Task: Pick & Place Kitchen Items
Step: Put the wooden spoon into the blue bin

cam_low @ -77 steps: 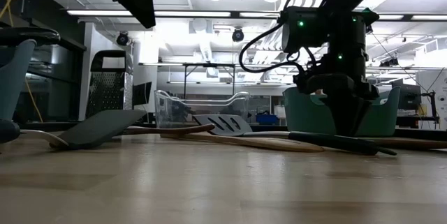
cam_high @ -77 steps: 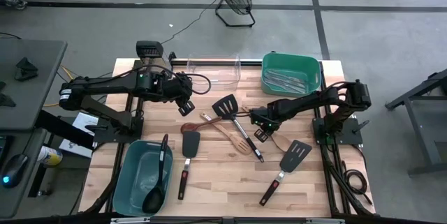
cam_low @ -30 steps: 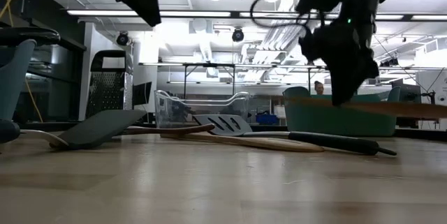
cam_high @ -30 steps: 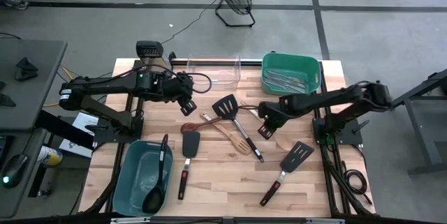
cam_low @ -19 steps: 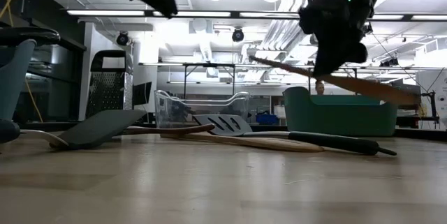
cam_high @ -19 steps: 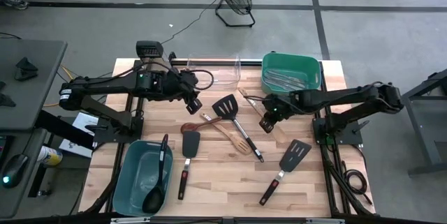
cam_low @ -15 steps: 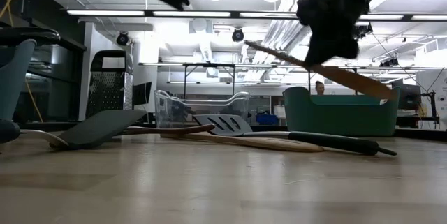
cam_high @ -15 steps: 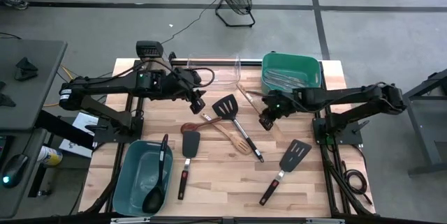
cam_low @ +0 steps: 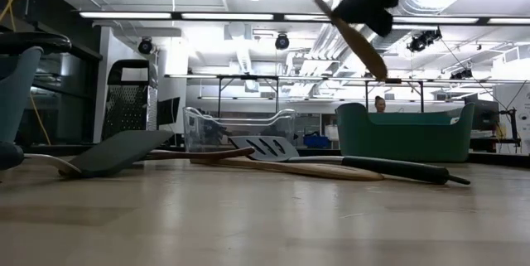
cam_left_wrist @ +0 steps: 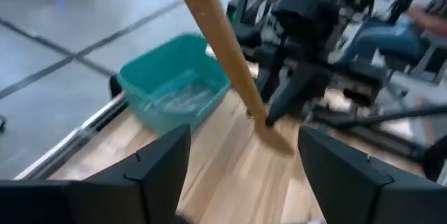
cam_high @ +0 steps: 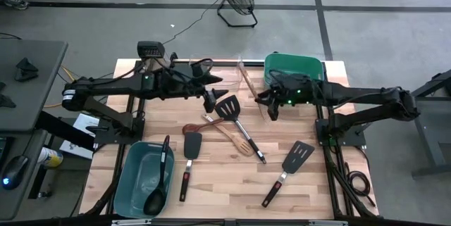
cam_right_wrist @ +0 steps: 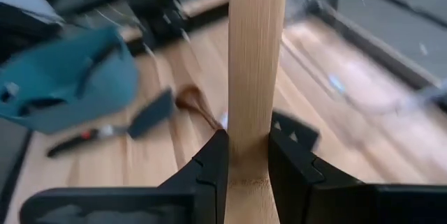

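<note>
The right gripper (cam_high: pixel 270 106) holds a long flat light-brown wooden spatula (cam_high: pixel 248 84) well clear of the table (cam_high: pixel 225 173), its jaws pinched narrow on the flat blade near one end, as the right wrist view shows with a dark finger (cam_right_wrist: pixel 209 175) pressed against each edge of the wood. From those jaws the spatula's long axis runs up and away toward the clear plastic bin (cam_high: pixel 224 70) at the table's far edge, tilted rather than level; in the low view it hangs as a slanted stick high above everything lying on the table. The deep green plastic tub (cam_high: pixel 294 72), which already has silvery metal pieces in it, lies just beyond and to the outer side of the right jaws, so the held spatula points past it, not into it. The left gripper (cam_high: pixel 210 102) hovers on the opposite side of the spatula with its jaws spread wide and empty; in the left wrist view the wood crosses the gap between the two fingers (cam_left_wrist: pixel 157 168) but farther off, not between them. Directly under the left jaws sits a black slotted turner (cam_high: pixel 228 108), its handle running away from them toward the table's near edge. I judge the right arm is the one placed to drop the spatula: it needs to swing its free end round toward the tub beside its jaws, while the left arm is nearest the turner
</note>
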